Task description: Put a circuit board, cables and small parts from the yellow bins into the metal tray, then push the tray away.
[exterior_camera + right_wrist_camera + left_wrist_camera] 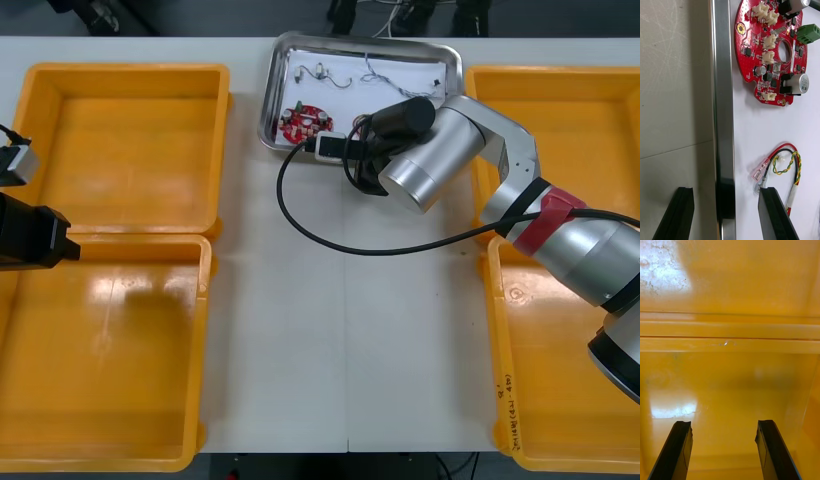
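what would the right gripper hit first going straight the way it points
Probably the metal tray's rim, which runs between the right gripper's open fingers; the red and yellow cable lies just inside it. Depth is unclear.

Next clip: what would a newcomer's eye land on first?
The right gripper stands open astride the near rim of the tray, one finger over the table, the other over the white inside. By it lie the red board and a red and yellow cable; the left gripper hangs open over a left bin.
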Controlling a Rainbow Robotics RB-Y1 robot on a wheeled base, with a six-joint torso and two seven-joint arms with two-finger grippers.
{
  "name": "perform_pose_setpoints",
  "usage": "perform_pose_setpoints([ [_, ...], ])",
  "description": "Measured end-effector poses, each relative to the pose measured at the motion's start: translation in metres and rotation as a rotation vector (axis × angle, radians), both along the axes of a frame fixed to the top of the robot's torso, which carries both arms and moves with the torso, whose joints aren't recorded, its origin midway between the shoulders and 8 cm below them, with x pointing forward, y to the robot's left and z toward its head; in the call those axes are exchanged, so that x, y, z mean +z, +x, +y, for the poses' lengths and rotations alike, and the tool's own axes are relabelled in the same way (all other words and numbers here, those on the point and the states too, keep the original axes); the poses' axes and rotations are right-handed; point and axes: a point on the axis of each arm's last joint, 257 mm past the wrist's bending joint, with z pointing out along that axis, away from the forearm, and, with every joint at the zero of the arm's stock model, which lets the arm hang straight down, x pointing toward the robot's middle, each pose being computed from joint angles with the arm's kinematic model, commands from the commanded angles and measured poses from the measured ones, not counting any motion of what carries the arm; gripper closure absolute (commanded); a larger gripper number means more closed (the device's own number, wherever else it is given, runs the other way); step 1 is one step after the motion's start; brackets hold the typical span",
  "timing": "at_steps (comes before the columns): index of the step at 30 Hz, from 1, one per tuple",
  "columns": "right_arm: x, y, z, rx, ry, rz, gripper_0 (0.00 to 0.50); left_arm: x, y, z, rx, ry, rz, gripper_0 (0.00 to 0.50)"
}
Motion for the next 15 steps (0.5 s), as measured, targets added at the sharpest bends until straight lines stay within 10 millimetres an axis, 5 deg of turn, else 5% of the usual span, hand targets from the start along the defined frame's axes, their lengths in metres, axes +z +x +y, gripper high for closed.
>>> perform_pose_setpoints([
  [15,-0.009,-0.025,-0.018,-0.066,-0.093,0.116,0.0,0.0,0.0,0.0,0.0,0.0,0.0,0.0],
])
